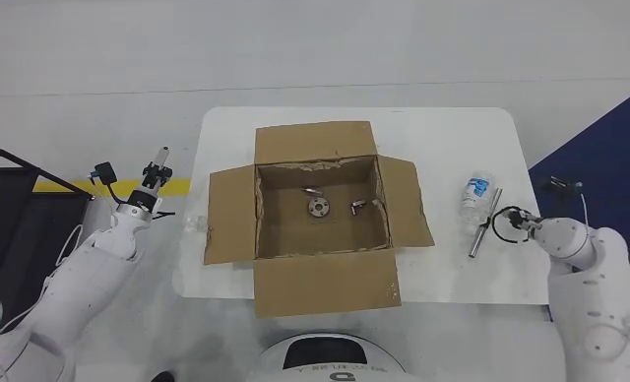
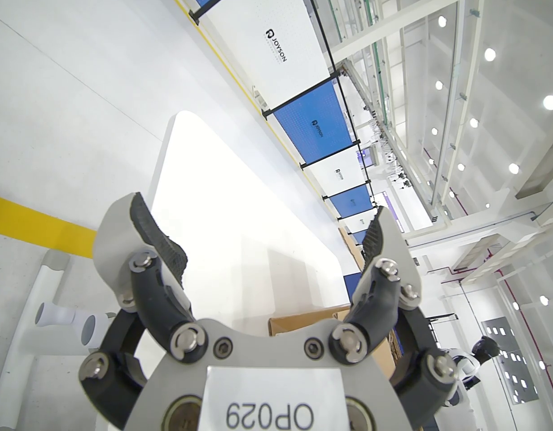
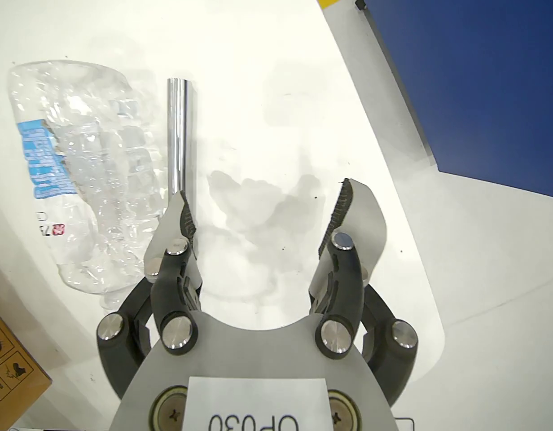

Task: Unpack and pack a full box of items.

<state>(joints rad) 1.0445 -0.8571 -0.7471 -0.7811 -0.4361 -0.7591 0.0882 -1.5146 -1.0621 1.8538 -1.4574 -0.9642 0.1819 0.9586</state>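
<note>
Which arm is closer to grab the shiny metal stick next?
Probably right. The right gripper, open, hovers just beside the metal stick; the left gripper is far off, beyond the box.

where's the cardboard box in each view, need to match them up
Top view: the cardboard box sits mid-table, flaps open.
Left wrist view: a brown corner of it shows between the open fingers of the left hand.
Right wrist view: a printed corner lies beyond the crushed bottle from the right hand.
Shared landmark: the white table under it.
</note>
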